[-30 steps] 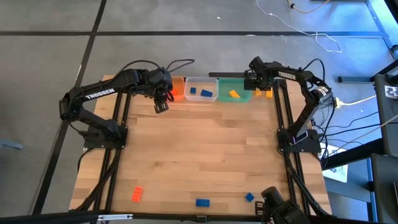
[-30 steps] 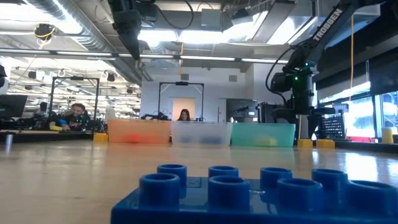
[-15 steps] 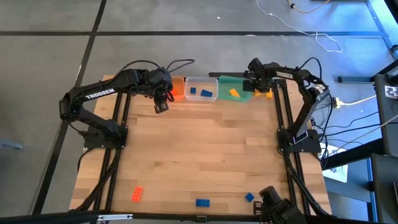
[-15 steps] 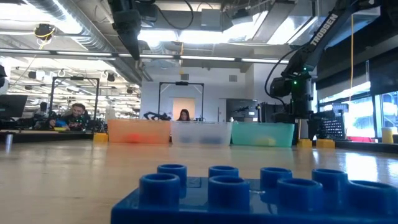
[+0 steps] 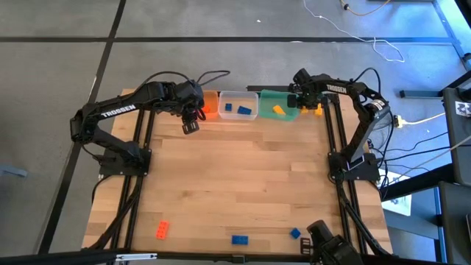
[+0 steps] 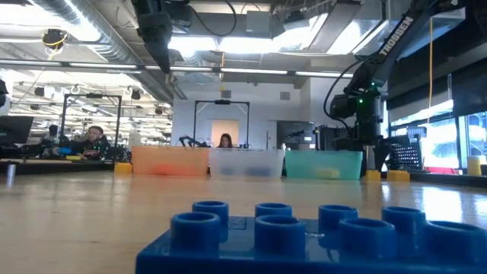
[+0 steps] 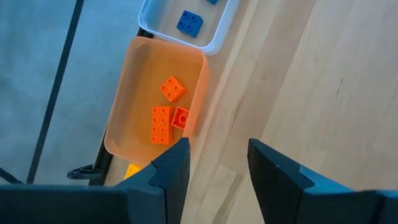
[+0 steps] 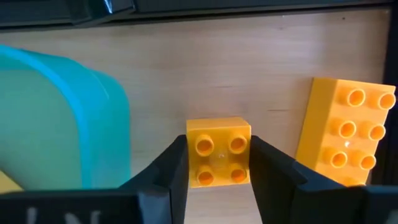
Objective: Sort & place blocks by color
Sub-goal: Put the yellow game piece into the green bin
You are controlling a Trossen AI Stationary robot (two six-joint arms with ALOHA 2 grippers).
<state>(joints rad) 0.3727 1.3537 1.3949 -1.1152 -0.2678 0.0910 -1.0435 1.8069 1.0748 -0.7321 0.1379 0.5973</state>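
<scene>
While the wooden table [image 5: 235, 184] fills the middle of the high view, grey floor with dark seams and loose cables surrounds it; across the low view the room behind shows ceiling lights, desks and 2 seated people far back.

3 tubs stand in a row along the far edge: the orange tub [image 5: 210, 104], the clear tub [image 5: 237, 106] and the green tub [image 5: 278, 105]. In the left wrist view, 3 orange blocks [image 7: 163, 118] lie in the orange tub, and a yellow piece shows beside that tub's outer wall. The clear tub holds 2 blue blocks [image 5: 235, 110]; the green tub shows 1 yellow block [image 5: 277, 110]. Near the front edge lie 1 orange block [image 5: 162, 230] and 2 blue blocks, one [image 5: 239, 239] at centre, one [image 5: 295, 233] further right.

Just beside the green tub's right end, the right gripper [image 8: 218, 163] is low at the table, its fingers pressed against both sides of a small square yellow block [image 8: 218, 152]. A longer yellow block [image 8: 340, 134] lies near it, apart.

Raised near the orange tub, the left gripper [image 7: 217, 165] has its jaws apart and holds nothing.
</scene>
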